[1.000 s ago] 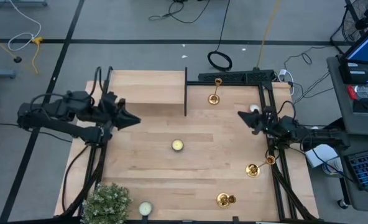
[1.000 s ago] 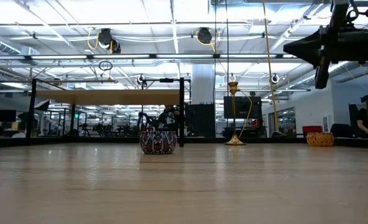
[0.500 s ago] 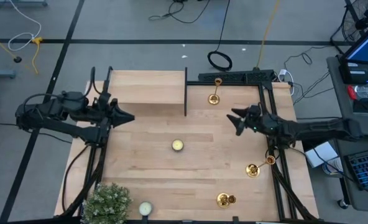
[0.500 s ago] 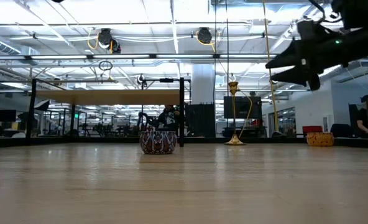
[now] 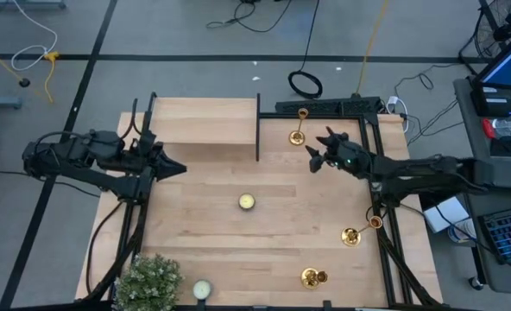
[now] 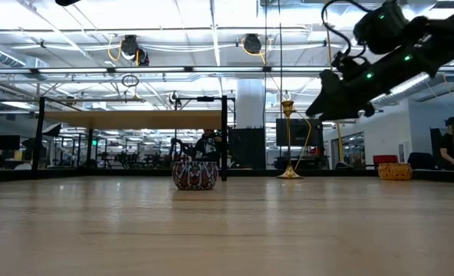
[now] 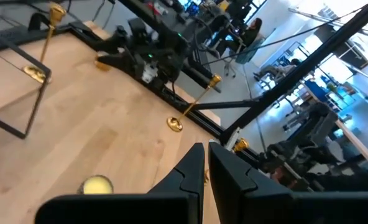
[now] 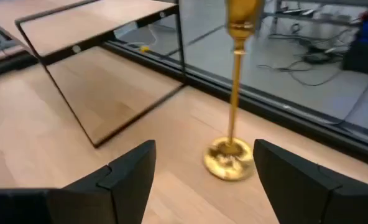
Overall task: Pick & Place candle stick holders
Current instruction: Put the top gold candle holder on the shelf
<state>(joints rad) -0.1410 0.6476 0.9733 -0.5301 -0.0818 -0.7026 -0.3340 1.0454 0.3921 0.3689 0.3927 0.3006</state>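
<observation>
Right claw (image 5: 312, 156) raised, fingers spread wide; left claw (image 5: 179, 169) closed, hovering at table's left.

We see light wood table (image 5: 204, 233). On it we count three brass candle stick holders: far candlestick (image 5: 297, 127) upright near far edge, just beside black frame shelf (image 5: 212, 130); right candlestick (image 5: 352, 234) at right edge; near candlestick (image 5: 312, 277) toward near right corner. Yellow tealight (image 5: 246, 201) sits mid-table. We note pale tealight (image 5: 202, 289) and green plant (image 5: 148, 281) at near left edge.
</observation>
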